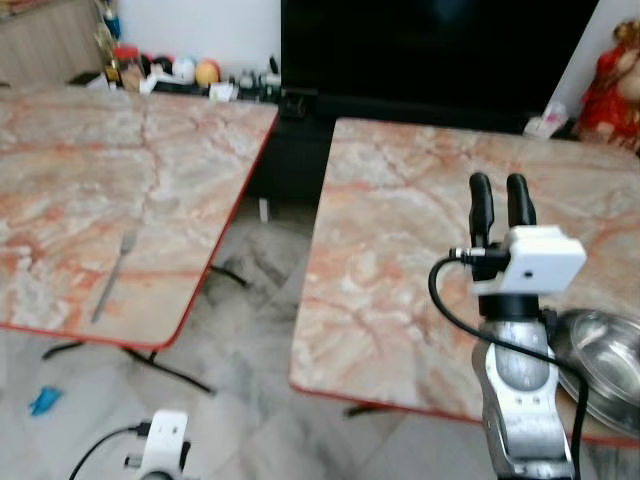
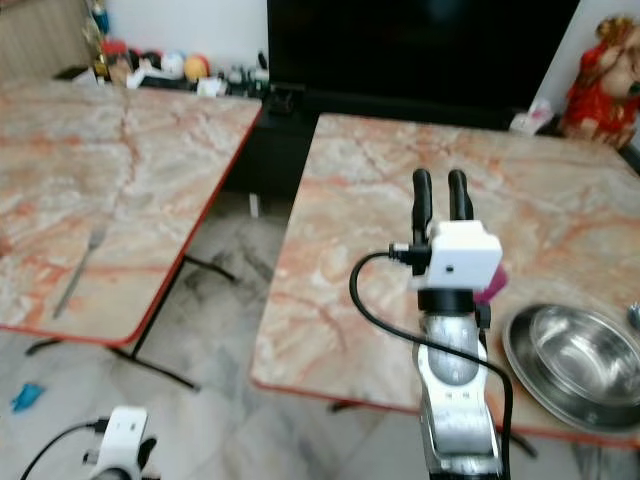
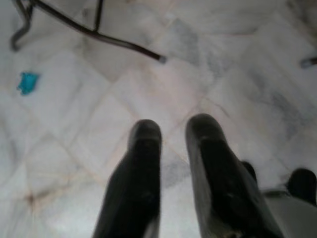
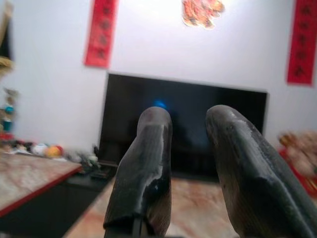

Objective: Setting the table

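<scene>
My left gripper [image 3: 171, 144] is hanging low by my side, pointing down at the pale marble floor [image 3: 208, 64]; its jaws are standing slightly apart with nothing between them. A small blue scrap [image 3: 27, 82] is lying on the floor off to one side, and a dark table leg [image 3: 99, 37] is running across the tiles beyond it.

My right gripper [image 2: 441, 195] is reaching up in front of me, raised over the near part of the right surface [image 2: 380, 190]. Its jaws are pointing up and away from me, a narrow gap showing between them, and they are gripping nothing. A white camera block [image 2: 460, 258] is sitting on the wrist below them, with a black cable [image 2: 375, 310] looping out to its left. Something pink [image 2: 491, 285] is peeking out just behind that block; I cannot tell what it is.

A steel bowl [image 2: 575, 360] is resting upright on the right surface near its front edge, to the right of my arm.

The fork [image 1: 113, 276] is lying flat on the left surface [image 1: 130, 170], near its front edge, well apart from the bowl, with its tines pointing away from me. A gap of floor is separating the two surfaces.

Farther back, a black screen [image 1: 430, 50] is standing against the wall. Small toys and balls [image 1: 190, 70] are crowding a low shelf to its left, and a red figure [image 1: 612, 85] is standing to its right.
</scene>
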`<state>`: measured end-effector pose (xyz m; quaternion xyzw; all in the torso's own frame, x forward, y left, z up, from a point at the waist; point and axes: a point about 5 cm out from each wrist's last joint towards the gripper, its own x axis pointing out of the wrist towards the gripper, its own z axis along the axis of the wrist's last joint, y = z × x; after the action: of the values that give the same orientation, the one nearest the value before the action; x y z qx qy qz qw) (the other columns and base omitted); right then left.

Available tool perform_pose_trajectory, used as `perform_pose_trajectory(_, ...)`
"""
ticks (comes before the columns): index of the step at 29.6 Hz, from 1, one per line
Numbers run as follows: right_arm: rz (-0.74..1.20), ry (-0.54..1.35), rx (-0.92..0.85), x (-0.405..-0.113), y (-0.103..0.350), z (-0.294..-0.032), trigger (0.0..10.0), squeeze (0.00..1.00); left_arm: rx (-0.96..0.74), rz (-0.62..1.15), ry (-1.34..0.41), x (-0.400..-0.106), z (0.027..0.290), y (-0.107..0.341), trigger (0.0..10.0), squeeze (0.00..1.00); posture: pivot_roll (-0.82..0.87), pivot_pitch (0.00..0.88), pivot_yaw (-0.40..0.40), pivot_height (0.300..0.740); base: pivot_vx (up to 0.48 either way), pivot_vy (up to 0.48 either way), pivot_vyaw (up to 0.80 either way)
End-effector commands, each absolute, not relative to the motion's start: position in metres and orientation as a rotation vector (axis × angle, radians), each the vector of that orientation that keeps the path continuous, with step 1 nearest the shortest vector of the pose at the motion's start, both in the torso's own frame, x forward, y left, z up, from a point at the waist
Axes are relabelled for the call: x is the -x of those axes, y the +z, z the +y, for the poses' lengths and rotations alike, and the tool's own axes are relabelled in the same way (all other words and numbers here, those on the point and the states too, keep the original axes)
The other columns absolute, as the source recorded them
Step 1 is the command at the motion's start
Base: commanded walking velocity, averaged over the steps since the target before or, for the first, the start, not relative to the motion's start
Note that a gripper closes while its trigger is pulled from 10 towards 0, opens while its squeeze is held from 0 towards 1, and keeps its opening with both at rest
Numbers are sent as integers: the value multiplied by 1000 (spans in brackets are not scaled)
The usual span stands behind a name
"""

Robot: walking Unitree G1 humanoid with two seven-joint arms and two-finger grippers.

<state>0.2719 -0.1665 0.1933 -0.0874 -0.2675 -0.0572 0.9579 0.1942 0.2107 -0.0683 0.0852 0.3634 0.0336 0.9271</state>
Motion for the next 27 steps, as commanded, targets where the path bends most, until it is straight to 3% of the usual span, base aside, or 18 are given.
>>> perform_pose_trajectory(1, -548, -122, 171, -272, 195, -167, 10000, 0, -187, 755, 74, -192, 215, -69, 10000, 0, 88, 0, -37, 740, 0, 480, 0)
perform_pose_trajectory(27, -488, -100, 161, -278, 182, -161, 10000, 0, -190, 756, 88, -190, 219, -69, 10000, 0, 94, 0, -37, 740, 0, 480, 0)
